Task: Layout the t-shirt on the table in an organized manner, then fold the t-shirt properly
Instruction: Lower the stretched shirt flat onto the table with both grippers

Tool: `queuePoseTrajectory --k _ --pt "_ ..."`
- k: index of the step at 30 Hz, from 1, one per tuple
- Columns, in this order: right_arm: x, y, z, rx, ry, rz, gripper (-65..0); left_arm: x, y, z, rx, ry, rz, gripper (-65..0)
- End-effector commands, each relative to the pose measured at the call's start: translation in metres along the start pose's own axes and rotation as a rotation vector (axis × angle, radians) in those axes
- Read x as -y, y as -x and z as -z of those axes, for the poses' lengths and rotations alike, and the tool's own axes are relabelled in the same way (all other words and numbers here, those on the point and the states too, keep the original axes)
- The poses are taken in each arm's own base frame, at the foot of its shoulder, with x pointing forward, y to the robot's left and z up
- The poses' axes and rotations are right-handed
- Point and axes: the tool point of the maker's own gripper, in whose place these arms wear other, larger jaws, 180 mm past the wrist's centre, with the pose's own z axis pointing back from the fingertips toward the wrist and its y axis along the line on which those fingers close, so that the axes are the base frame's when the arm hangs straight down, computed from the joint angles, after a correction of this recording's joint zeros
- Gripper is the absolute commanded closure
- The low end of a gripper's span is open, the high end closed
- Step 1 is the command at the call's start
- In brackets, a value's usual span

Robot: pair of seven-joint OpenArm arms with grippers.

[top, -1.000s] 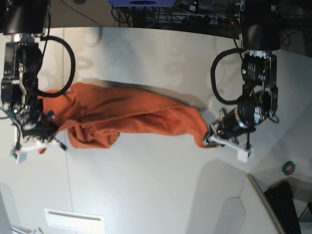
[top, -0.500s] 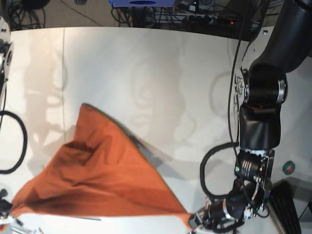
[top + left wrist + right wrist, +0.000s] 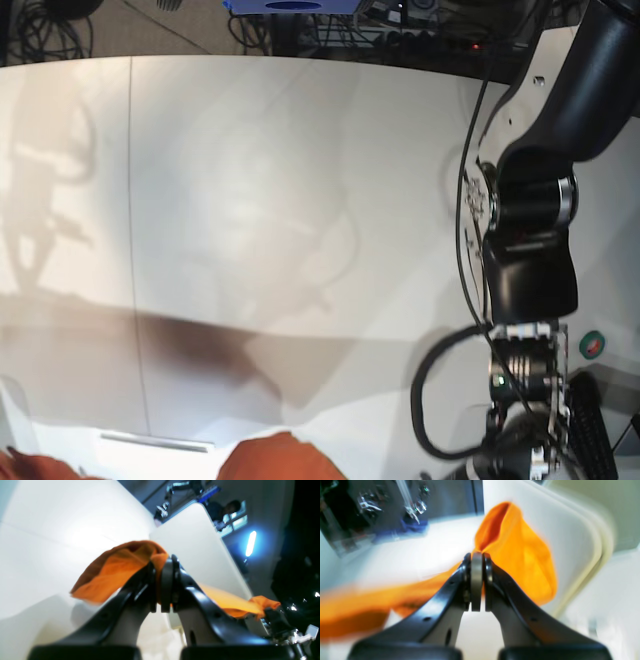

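In the left wrist view the left gripper (image 3: pixel 161 585) is seen with its fingers (image 3: pixel 167 580) pressed together on a fold of the t-shirt (image 3: pixel 117 570), a band of bright orange cloth being pinched between the pads. From that pinch a loose lobe of the shirt is thrown out to the left, above the white counter (image 3: pixel 50 542), while a further strip of the cloth is drawn away to the lower right, where it ends in a bunched knot against dark hardware that is too blurred to be identified. In the right wrist view the right gripper (image 3: pixel 477 585) is likewise closed, its fingers (image 3: pixel 488 580) clamped on the orange cloth; a rounded flap of the shirt is raised above and to the right of the tips, and a long blurred stretch of it is trailed off to the left edge of that view. In the base view only small orange patches of the shirt are seen at the very bottom edge, near the middle and at the left corner, with a broad shadow cast on the counter above them. The left arm (image 3: pixel 530 250) is seen at the right of that view, reaching down toward the bottom edge.
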Motion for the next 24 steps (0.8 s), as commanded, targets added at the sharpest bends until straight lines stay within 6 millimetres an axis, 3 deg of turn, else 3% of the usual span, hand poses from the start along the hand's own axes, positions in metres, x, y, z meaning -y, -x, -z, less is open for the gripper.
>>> queuePoseTrajectory --k 1,3,8,12,15,19,24 --pt "0.004 0.010 -0.004 -0.003 0.006 -0.021 0.0 -0.002 0.010 -0.003 -0.010 0.007 -0.003 0.0" --pt "0.001 0.069 -0.008 -0.110 0.001 -0.023 0.0 -0.038 0.050 -0.013 -0.068 -0.057 -0.038 0.0" --pt "0.018 0.214 -0.042 -0.318 0.074 0.115 0.0 -0.124 0.177 -0.052 -0.292 -0.259 -0.053 0.0" --pt "0.025 0.298 -0.078 -0.459 0.117 0.134 0.0 -0.176 0.245 -0.095 -0.401 -0.423 0.082 0.0" --pt "0.029 0.336 -0.107 -0.513 0.136 0.129 0.0 -0.209 0.265 -0.132 -0.448 -0.522 0.130 0.0" --pt "0.033 0.366 -0.136 -0.579 0.149 0.123 0.0 -0.239 0.263 -0.173 -0.454 -0.603 0.130 0.0" --pt "0.032 0.373 -0.144 -0.600 0.124 0.109 0.0 -0.237 0.254 -0.199 -0.444 -0.606 0.189 0.0"
